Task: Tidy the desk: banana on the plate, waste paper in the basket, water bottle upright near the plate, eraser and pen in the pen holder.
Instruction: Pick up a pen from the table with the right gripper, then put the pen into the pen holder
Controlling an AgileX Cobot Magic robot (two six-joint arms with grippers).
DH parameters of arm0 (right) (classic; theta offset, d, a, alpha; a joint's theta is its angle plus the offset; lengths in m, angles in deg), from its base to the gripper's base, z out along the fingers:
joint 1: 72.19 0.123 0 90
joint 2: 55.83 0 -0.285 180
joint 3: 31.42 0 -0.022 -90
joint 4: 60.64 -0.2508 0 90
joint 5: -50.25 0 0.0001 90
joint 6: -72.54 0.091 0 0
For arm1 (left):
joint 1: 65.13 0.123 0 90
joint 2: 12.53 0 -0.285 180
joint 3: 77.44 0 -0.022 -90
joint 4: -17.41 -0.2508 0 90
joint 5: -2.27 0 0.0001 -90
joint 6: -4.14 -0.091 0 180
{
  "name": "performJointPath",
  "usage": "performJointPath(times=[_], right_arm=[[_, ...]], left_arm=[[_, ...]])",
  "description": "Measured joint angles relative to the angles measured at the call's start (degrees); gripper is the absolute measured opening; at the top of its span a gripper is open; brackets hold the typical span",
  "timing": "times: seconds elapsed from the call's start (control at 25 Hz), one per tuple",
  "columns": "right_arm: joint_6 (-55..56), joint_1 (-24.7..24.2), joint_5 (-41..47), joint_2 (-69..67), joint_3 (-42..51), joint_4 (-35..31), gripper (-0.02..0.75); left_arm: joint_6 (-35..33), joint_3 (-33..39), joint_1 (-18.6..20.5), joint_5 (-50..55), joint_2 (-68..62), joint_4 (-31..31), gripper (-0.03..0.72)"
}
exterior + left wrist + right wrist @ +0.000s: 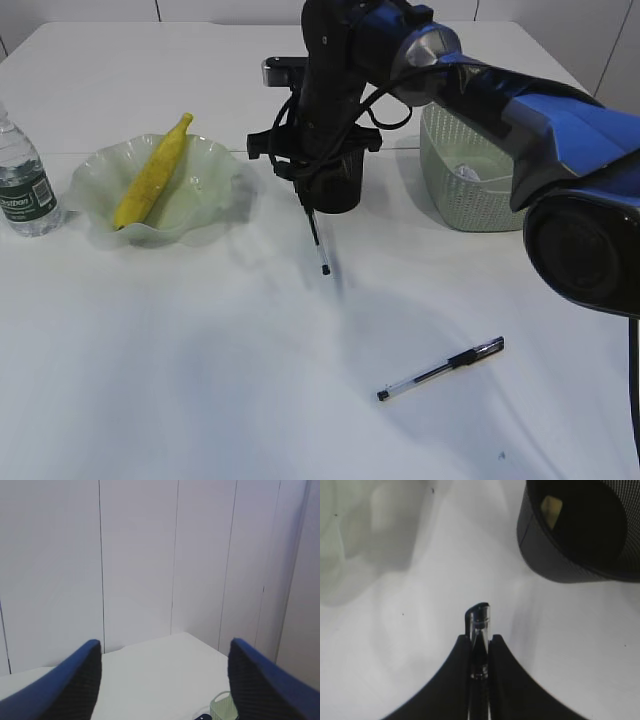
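Note:
My right gripper (303, 186) reaches across the middle and is shut on a clear pen (317, 238). The pen hangs tail-down just left of the black mesh pen holder (343, 186). In the right wrist view the pen's tail end (479, 617) sticks out past the gripper (480, 639), with the holder (580, 555) at upper right. A small tan block inside it looks like the eraser (551, 505). A second pen (440, 368) lies on the table. The banana (152, 180) lies on the plate (215, 195), and the water bottle (22, 180) stands upright to its left. My left gripper (165, 642) is open and faces the wall.
The pale green basket (450, 165) stands right of the holder with white waste paper (468, 172) inside; its rim (220, 707) also shows low in the left wrist view. The right arm's blue forearm (540, 110) spans the back right of the table.

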Motion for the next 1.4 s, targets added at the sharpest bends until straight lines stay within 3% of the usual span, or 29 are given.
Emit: performJointPath(times=[0.24,0.6,1.4], right_arm=[[-0.11,0.0,0.32,0.0,-4.79,0.74,0.041],[-0.21,0.0,0.66,0.0,-11.34,7.73,0.041],[-0.32,0.0,-0.13,0.0,-16.45,19.64,0.039]], left_arm=[[0.0,0.0,0.0,0.0,0.0,0.0,0.551],[0.0,0.0,0.0,0.0,0.0,-0.06,0.551],[0.0,0.0,0.0,0.0,0.0,-2.15,0.551]])
